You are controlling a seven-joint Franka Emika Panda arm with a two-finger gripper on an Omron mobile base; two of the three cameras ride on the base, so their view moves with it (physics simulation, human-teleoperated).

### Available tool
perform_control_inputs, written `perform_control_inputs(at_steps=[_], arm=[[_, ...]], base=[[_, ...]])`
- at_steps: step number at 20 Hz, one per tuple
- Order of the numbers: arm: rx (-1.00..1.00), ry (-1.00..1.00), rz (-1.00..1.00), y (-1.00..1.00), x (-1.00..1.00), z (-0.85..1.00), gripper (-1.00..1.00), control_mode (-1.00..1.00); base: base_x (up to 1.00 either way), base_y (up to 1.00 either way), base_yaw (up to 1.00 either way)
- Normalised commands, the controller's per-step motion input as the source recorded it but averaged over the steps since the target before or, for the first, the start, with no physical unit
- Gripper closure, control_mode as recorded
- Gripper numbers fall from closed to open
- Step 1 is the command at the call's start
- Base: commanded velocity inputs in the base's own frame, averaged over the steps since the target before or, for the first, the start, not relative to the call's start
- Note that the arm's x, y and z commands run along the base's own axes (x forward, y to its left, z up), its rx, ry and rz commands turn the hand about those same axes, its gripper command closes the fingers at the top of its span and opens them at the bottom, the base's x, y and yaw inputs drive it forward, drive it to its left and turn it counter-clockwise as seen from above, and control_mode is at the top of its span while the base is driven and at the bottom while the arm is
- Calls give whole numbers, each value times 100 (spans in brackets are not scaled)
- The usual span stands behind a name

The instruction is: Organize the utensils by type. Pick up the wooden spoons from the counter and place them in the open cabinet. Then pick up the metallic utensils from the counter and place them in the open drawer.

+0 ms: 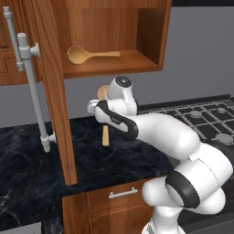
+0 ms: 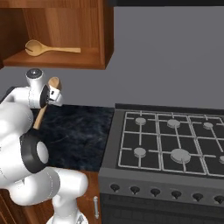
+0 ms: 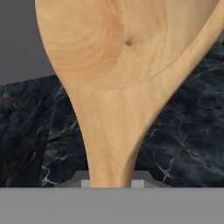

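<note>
One spoon (image 1: 91, 55) lies in the cabinet (image 1: 151, 41), upper frame; a second spoon (image 1: 104, 114) stands mid-frame above the table (image 1: 27, 164), stove (image 2: 175, 144) right.

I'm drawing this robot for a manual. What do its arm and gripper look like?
The arm is made of glossy white, rounded shells with dark grey to black bands at the joints. A round dark cap with a pale centre tops the wrist. The gripper has a white body with small dark parts at the fingers. No cables show, but there is small dark lettering near the wrist.

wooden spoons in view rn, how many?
2. One wooden spoon lies on the open cabinet shelf. The other spoon is held in the end effector, above the counter.
</note>
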Motion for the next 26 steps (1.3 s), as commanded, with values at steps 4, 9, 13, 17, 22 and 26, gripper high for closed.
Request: perform_control_inputs(at_steps=[4,9,13,17,22,26], arm=[[0,-7,-22,12,1,40,100,-100],[3,-10,-36,3,0,64,100,-100],[13,-18,-18,0,-4,80,100,-100],[36,-16,0,-12,-6,82,100,-100],[49,-15,8,-26,-16,80,100,-100],[24,-21,0,-17,-65,36,100,-100]], base=[[0,0,0],[0,0,0],[0,0,0],[0,0,0],[0,0,0],[0,0,0]])
